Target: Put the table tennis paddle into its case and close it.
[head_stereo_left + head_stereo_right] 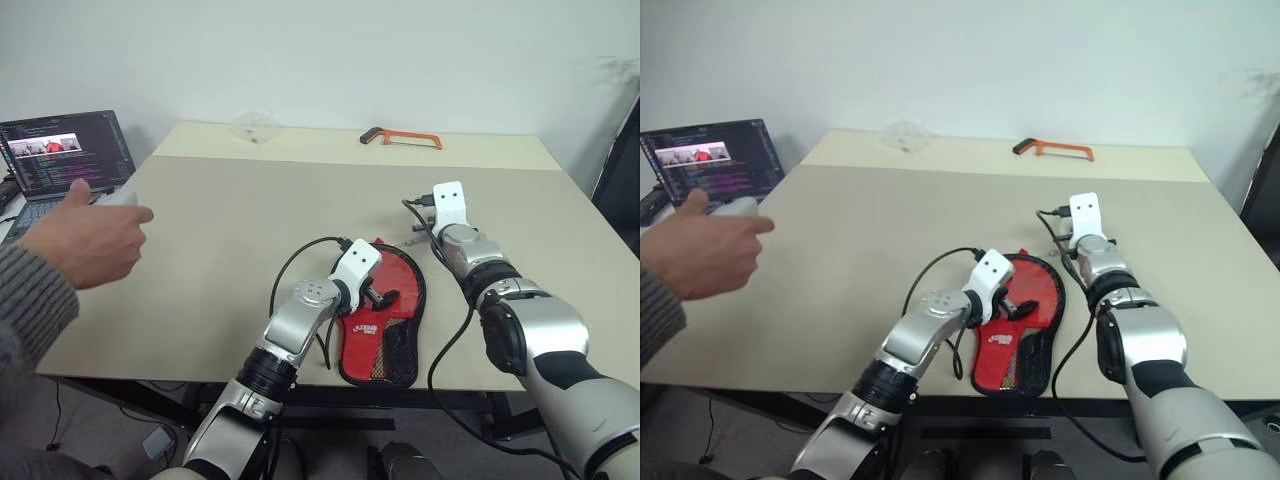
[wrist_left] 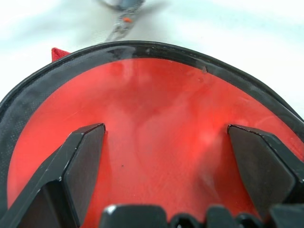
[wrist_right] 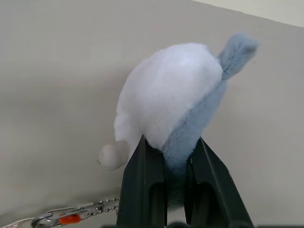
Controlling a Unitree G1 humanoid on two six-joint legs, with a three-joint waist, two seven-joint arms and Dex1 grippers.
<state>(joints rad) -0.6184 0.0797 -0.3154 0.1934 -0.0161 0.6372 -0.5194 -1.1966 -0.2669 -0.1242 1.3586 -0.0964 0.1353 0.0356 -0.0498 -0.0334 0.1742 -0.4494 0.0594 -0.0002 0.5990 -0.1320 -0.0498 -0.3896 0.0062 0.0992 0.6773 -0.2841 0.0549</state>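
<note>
The case (image 1: pixel 402 275) lies red face up near the table's front edge, its narrow mesh end toward me. My left gripper (image 2: pixel 166 156) stands open just above the red face (image 2: pixel 161 95), one finger (image 2: pixel 85 156) to each side and nothing between them. Just right of the case's round end, my right gripper (image 3: pixel 173 152) is shut on a small white and blue plush charm (image 3: pixel 171 90). A thin metal chain (image 3: pixel 71 216) with an orange bit trails from the charm toward the case's rim (image 2: pixel 121 21). The table tennis paddle is hidden.
An orange-framed hacksaw (image 1: pixel 400 138) and a clear plastic piece (image 1: pixel 255 128) lie at the table's far edge. An open laptop (image 1: pixel 65 160) stands at the left. A person's hand (image 1: pixel 85 240) holding something white hovers over the table's left side.
</note>
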